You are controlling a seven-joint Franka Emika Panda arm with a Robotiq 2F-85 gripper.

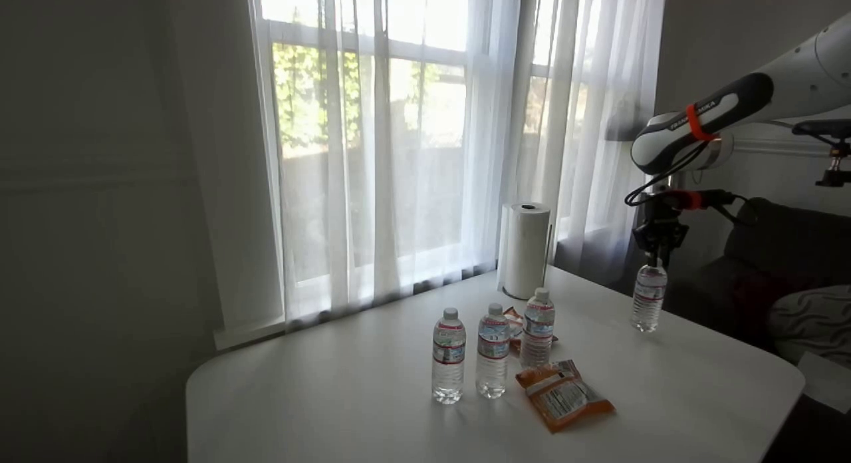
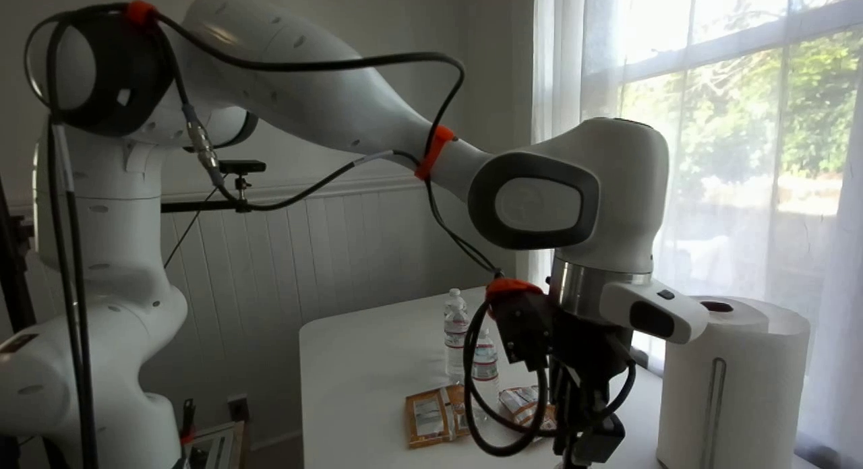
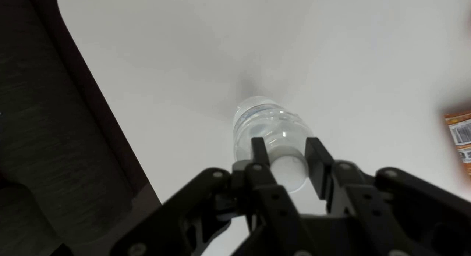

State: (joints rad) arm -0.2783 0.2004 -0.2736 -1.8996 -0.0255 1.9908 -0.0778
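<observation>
The room (image 1: 100, 250) is lit through sheer curtains (image 1: 385, 150); on a white table (image 1: 319, 396) are set a paper roll (image 1: 527, 257), three upright bottles (image 1: 492, 356) and two orange packets (image 1: 565, 396); the arm's base column (image 2: 121, 246) is shown only in an exterior view; near the table's edge a water bottle (image 1: 649, 300) is held by the gripper (image 3: 286, 149); its cap (image 3: 290, 173), clearly seen only in the wrist view, is pinched between part-open fingers (image 3: 319, 167).

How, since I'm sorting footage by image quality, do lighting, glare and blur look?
In both exterior views, the window glares, its brightest parts washed out white, while the walls sit dim; in the wrist view, a soft shadow falls on the white table by the bottle, whose shoulder carries a small glint, the gripper looks nearly black, and a blurry smudge borders the orange packet.
</observation>
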